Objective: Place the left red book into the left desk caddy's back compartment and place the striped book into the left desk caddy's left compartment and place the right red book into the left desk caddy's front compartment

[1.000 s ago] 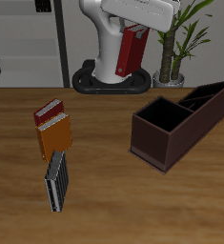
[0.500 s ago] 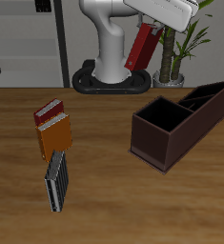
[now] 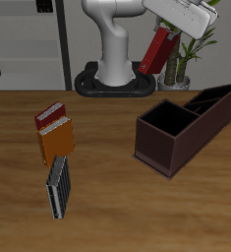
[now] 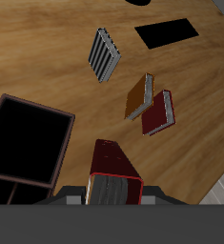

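While your gripper (image 3: 168, 30) clamps the right red book (image 3: 157, 49) high above the table's (image 3: 107, 212) back edge, the left desk caddy (image 3: 186, 125) sits below, toward one side edge. You have the orange-brown book (image 3: 56, 142), striped book (image 3: 57, 186) and left red book (image 3: 51, 117) clustered near the opposite side edge.

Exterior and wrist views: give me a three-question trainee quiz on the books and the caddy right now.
1. True or false: the gripper holds the right red book in the air.
2. Which book lies nearest the table's front edge? A) striped book B) left red book C) orange-brown book
3. Fill in: the left desk caddy holds ___ books.

Key: 1 true; 2 A; 3 no (wrist view shows only part of it, the large section empty).
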